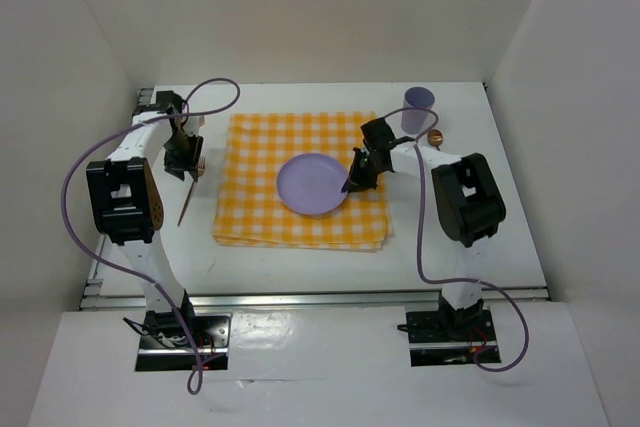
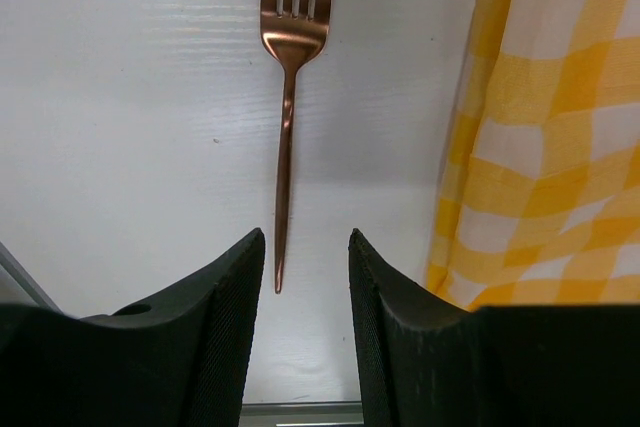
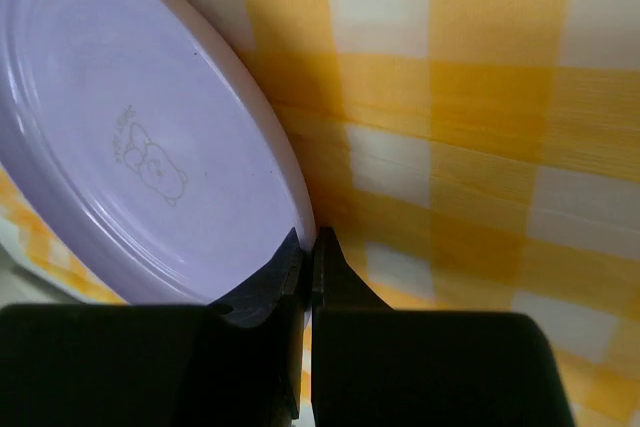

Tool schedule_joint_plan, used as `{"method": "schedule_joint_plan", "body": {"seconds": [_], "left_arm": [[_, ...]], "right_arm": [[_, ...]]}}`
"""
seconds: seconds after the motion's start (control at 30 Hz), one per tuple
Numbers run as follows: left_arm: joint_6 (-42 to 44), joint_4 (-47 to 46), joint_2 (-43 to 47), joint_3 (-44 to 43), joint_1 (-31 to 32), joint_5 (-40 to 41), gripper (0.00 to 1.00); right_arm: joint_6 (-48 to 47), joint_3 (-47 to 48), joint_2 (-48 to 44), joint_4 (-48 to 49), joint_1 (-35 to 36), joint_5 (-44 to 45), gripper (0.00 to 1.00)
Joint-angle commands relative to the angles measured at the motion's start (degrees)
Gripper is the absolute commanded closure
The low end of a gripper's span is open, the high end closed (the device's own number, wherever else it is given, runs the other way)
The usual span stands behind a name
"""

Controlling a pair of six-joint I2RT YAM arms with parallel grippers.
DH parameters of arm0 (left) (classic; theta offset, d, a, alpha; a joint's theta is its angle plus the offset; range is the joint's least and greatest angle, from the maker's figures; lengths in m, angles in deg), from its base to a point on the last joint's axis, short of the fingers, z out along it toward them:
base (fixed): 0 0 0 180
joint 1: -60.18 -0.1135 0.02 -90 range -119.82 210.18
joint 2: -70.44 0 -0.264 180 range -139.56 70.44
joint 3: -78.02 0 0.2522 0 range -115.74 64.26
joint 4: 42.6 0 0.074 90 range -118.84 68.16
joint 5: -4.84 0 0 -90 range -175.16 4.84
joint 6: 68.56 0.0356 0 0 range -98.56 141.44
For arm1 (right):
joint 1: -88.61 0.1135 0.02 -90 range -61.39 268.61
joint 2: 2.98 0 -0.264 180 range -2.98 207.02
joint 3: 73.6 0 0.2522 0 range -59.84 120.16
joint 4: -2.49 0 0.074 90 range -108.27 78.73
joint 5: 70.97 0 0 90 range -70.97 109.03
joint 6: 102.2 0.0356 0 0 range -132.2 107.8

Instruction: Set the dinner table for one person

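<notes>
The dinner table [image 1: 480,237] is a white top with a yellow-and-white checked cloth [image 1: 260,217] in its middle. A lilac plate [image 1: 305,185] lies on the cloth. My right gripper [image 1: 350,183] is shut on the plate's right rim; in the right wrist view its jaws [image 3: 308,239] pinch the edge of the plate [image 3: 130,137]. A copper fork [image 2: 287,97] lies on the bare table [image 2: 120,97] left of the cloth [image 2: 540,147]. My left gripper [image 2: 305,239] hangs open over the fork's handle, not touching it. From above, the fork [image 1: 187,207] sticks out below the left gripper [image 1: 187,169].
A lilac cup [image 1: 418,107] stands on the table past the cloth's far right corner. A small copper-coloured piece [image 1: 435,136] shows beside the right arm. White walls close the table in at the back and sides. A metal rail [image 1: 320,297] runs along the near edge.
</notes>
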Motion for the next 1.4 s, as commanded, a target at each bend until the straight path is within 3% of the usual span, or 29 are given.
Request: {"method": "schedule_joint_plan", "body": {"seconds": [0.0,0.23,0.33,0.47,0.63,0.67,0.7,0.73,0.8,0.87,1.03,1.37], "left_arm": [[0.0,0.7,2.7,0.0,0.1,-0.1,0.53],[0.0,0.1,3.2,0.6,0.1,-0.1,0.53],[0.0,0.1,3.2,1.2,0.1,-0.1,0.53],[0.0,-0.4,3.2,1.2,0.1,-0.1,0.53],[0.5,-0.4,3.2,1.2,0.1,-0.1,0.53],[0.5,-0.4,3.2,1.2,0.1,-0.1,0.53],[0.5,-0.4,3.2,1.7,0.1,0.4,0.49],[1.2,-0.4,3.2,2.4,0.1,1.0,0.49],[2.0,-1.6,3.2,3.3,0.6,2.2,0.45],[2.9,-2.1,1.6,4.1,1.3,5.0,0.43],[4.2,-5.6,-2.5,5.4,3.2,12.4,0.43],[5.3,-4.4,-10.7,0.8,3.2,10.3,0.51]], "right_arm": [[-2.1,1.9,-1.8,2.2,1.3,-10.2,1.0],[-3.1,1.1,1.8,1.5,1.9,-11.8,1.0],[-3.8,4.6,3.0,-2.8,3.2,-7.6,1.0],[-5.2,8.8,4.3,-8.0,7.5,5.1,1.0],[-6.0,10.1,5.4,-9.4,8.4,8.4,0.99],[-6.0,10.6,5.4,-10.2,8.4,9.3,0.93],[-6.0,10.6,5.4,-10.2,8.4,10.3,0.69],[-6.0,10.6,5.4,-10.2,8.4,10.3,0.54],[-6.0,10.6,3.4,-10.2,8.4,10.9,0.47],[-6.0,10.6,2.0,-10.7,8.4,10.9,0.34],[-8.8,11.9,-4.1,-11.8,8.4,11.4,0.25],[-12.2,13.2,-13.2,-13.9,-1.8,6.8,0.22]]}}
